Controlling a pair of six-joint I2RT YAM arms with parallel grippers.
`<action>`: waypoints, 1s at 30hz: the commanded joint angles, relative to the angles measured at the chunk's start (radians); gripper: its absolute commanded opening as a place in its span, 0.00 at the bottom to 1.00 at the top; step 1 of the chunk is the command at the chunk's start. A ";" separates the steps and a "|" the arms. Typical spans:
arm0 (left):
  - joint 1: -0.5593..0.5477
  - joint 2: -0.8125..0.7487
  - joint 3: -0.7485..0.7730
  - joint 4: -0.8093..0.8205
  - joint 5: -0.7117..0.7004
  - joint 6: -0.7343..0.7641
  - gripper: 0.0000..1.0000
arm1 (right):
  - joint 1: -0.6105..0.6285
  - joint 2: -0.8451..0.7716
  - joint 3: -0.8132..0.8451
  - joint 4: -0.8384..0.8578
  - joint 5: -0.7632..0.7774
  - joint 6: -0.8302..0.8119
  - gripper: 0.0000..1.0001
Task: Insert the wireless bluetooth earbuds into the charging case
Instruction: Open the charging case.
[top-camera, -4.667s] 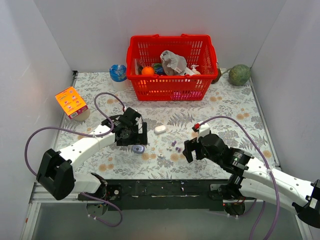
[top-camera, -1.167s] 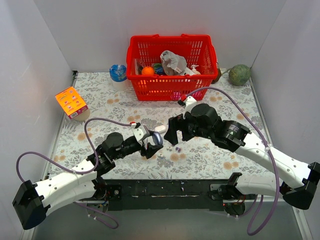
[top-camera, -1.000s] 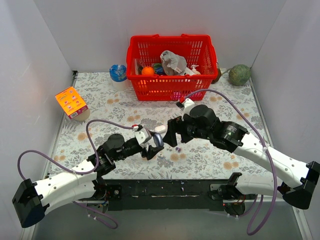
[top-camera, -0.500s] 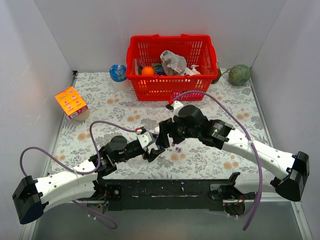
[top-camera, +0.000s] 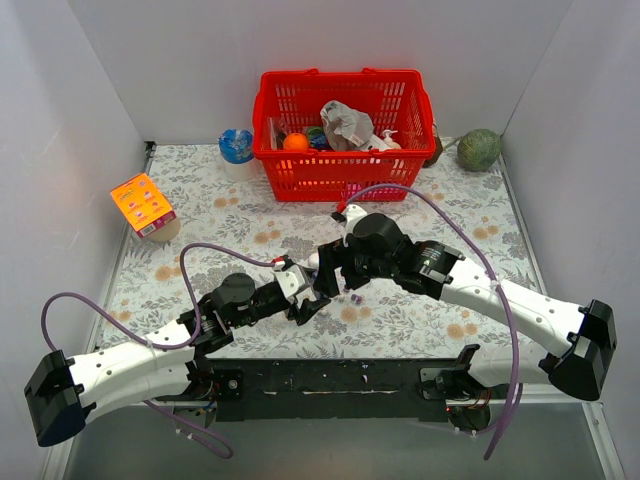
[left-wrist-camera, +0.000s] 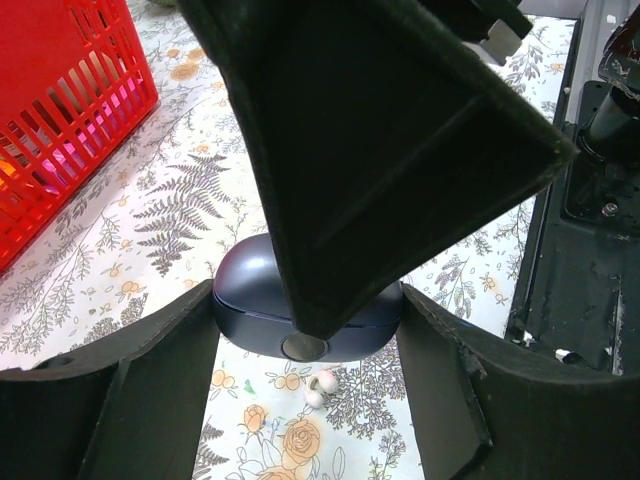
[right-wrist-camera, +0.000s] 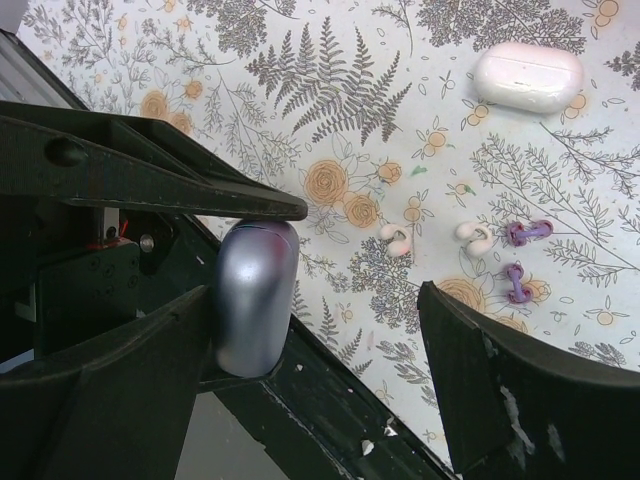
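Left gripper (left-wrist-camera: 305, 310) clamps the bluish charging case (left-wrist-camera: 250, 300) above the near edge of the floral mat (right-wrist-camera: 330, 90). Right gripper (right-wrist-camera: 320, 300) spreads wide just beside it, holding nothing. On the mat lie 2 whitish earbuds (right-wrist-camera: 397, 238) and 2 purple earbuds (right-wrist-camera: 528, 232); farther, a closed white case (right-wrist-camera: 528, 77).

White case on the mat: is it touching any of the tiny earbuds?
Apart. In the right wrist view, bare mat separates the white case from the two whitish earbuds and the two purplish earbuds.
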 joint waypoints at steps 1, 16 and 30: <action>-0.006 -0.029 0.020 0.005 -0.025 0.013 0.00 | 0.000 -0.047 -0.007 -0.013 0.056 0.006 0.89; -0.008 -0.043 0.008 0.005 -0.046 0.005 0.00 | -0.020 -0.096 -0.047 -0.021 0.093 0.019 0.88; -0.008 -0.069 -0.007 0.006 -0.055 0.001 0.00 | -0.057 -0.107 -0.076 -0.029 0.099 0.019 0.88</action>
